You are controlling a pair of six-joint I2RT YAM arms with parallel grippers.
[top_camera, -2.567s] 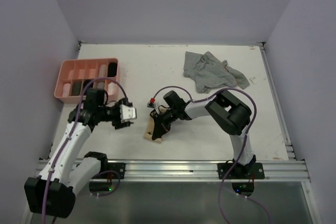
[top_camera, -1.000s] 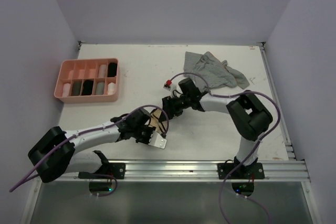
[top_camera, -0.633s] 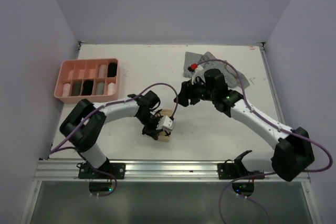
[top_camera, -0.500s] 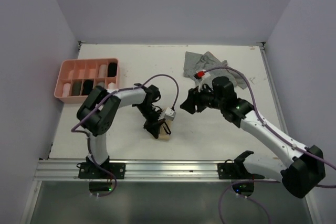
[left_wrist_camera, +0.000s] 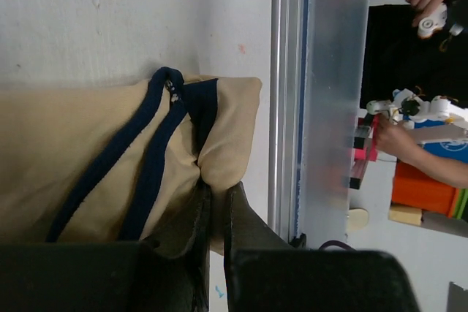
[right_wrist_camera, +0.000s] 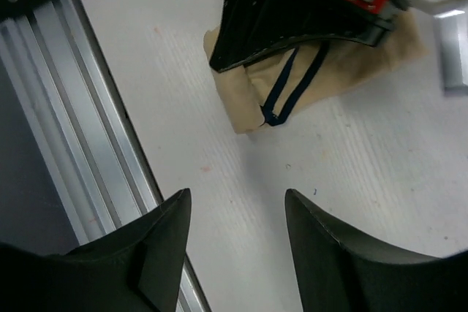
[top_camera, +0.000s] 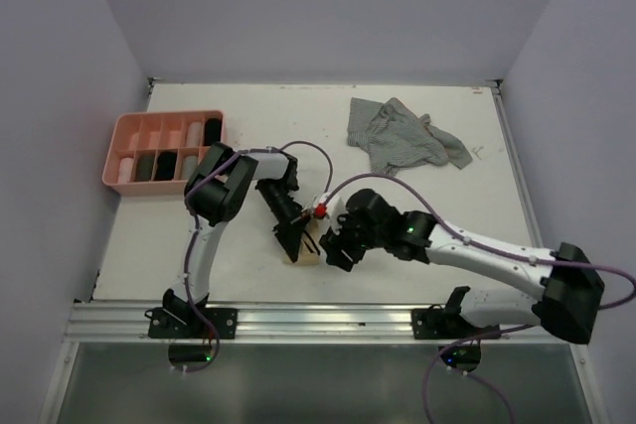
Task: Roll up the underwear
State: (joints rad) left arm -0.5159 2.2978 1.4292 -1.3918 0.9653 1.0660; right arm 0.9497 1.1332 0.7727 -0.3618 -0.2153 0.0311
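Nearby, left hand (left_wrist_camera: 212,199) pinches beige underwear (left_wrist_camera: 80,144); right hand (right_wrist_camera: 235,208) spread beside it; pink tray (top_camera: 159,187) apart.

table (top_camera: 278,116) | pink tray (top_camera: 159,187) (far left) | grey striped underwear (top_camera: 397,136) | beige underwear (right_wrist_camera: 245,101)

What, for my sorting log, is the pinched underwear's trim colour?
Navy trim on beige underwear; clearest in left wrist view.

rail (right_wrist_camera: 80,107) near underwear (right_wrist_camera: 245,104), table (right_wrist_camera: 351,158) beyond seemingly open
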